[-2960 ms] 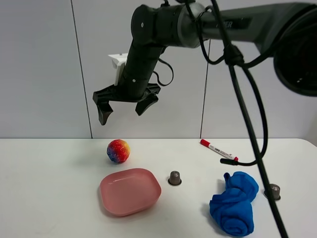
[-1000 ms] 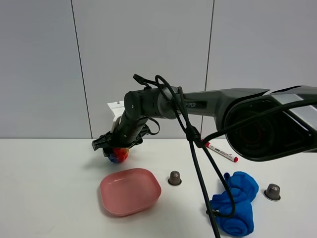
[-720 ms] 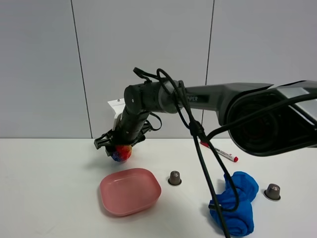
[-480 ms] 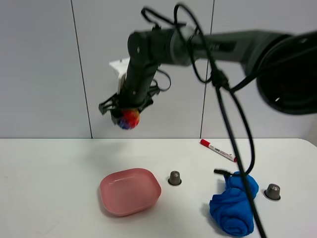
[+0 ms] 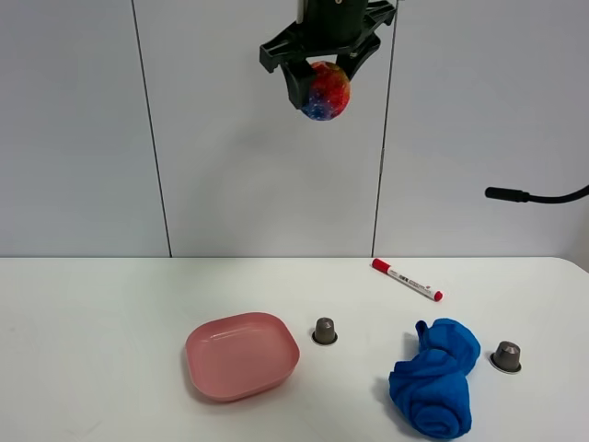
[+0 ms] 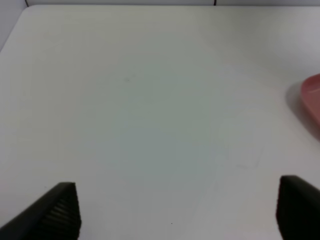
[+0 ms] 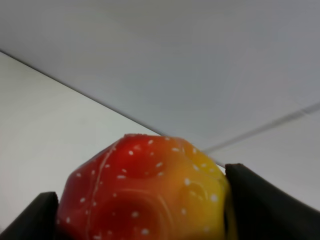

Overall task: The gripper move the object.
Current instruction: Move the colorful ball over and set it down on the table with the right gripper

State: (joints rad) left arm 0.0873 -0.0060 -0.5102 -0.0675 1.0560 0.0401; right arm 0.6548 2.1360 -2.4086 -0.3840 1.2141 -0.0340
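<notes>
My right gripper is shut on a rainbow-coloured dimpled ball and holds it high above the table, near the top of the exterior view, above the pink bowl and slightly to its right. In the right wrist view the ball fills the space between the black fingers. My left gripper is open and empty over bare white table; only its two fingertips show, with the bowl's edge to one side. The left arm does not show in the exterior view.
On the white table lie a red-capped marker, a crumpled blue cloth, and two small grey capsules, one by the bowl and one at the right. A black cable end sticks in from the right.
My right gripper came down on the ball on the table, shut on it, and lifted it up and to the right, from table level to near the top of the view.
</notes>
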